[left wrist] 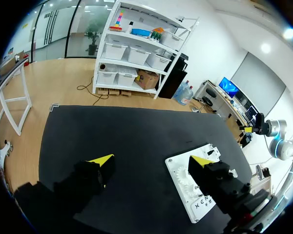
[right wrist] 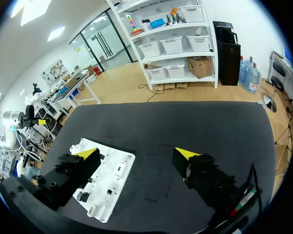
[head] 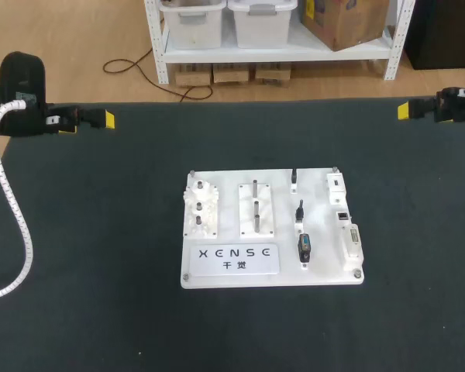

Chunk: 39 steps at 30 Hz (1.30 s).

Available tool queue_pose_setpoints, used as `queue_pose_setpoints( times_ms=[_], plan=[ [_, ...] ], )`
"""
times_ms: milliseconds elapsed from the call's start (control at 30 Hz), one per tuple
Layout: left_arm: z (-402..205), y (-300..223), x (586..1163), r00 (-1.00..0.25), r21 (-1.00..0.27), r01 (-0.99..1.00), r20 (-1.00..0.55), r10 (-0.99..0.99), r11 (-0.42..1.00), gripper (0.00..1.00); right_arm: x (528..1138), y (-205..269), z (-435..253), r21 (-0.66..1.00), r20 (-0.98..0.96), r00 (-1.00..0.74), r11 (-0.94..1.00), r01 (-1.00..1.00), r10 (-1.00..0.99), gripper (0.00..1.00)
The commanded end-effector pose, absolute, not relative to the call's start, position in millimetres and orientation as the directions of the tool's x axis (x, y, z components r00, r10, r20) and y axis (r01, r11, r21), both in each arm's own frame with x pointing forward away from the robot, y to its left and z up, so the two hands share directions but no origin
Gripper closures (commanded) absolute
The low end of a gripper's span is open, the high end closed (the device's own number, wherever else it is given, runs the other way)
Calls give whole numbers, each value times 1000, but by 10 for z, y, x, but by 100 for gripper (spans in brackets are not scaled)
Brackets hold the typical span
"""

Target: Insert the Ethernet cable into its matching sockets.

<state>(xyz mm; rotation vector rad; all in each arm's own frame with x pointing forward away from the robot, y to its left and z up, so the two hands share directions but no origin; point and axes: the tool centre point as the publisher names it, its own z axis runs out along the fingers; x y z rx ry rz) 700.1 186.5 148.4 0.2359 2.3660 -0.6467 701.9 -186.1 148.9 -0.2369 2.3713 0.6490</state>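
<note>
A white practice board [head: 271, 270] lies in the middle of the black table. On its right half a short black plug-like part [head: 304, 246] stands in a holder, with small white socket blocks [head: 342, 217] beside it. I cannot make out a loose Ethernet cable. My left gripper [head: 107, 119] hangs over the far left edge of the table, far from the board. It is open and empty [left wrist: 152, 161], with the board [left wrist: 185, 187] ahead under its right finger. My right gripper [head: 404, 111] hangs over the far right edge, also open and empty [right wrist: 136, 153], with the board [right wrist: 118, 168] under its left finger.
The board also carries a white gear block [head: 200, 208], a plate with upright pegs [head: 256, 208] and a label plate [head: 237, 260]. A white ribbed conduit [head: 15, 225] from my left arm loops over the table's left side. Black mat [head: 101, 294] surrounds the board.
</note>
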Motion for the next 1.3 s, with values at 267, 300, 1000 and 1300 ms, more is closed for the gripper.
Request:
queue_pose_setpoints(
  times_ms=[267, 300, 1000, 1300],
  plan=[
    [1497, 1852, 6999, -766, -385, 323, -643, 0, 865, 0, 7013, -1863, 1495, 389, -642, -767, 861, -327, -1, 0],
    [1497, 1852, 6999, -766, -385, 323, -643, 0, 865, 0, 7013, -1863, 1495, 389, -642, -767, 861, -327, -1, 0],
    [1497, 1852, 6999, -766, -385, 323, -643, 0, 865, 0, 7013, -1863, 1495, 389, -642, -767, 861, -327, -1, 0],
    [1488, 1836, 7054, -745, -361, 365, -667, 36, 858, 0, 7013, -1863, 1495, 389, -642, -767, 861, -327, -1, 0]
  ],
)
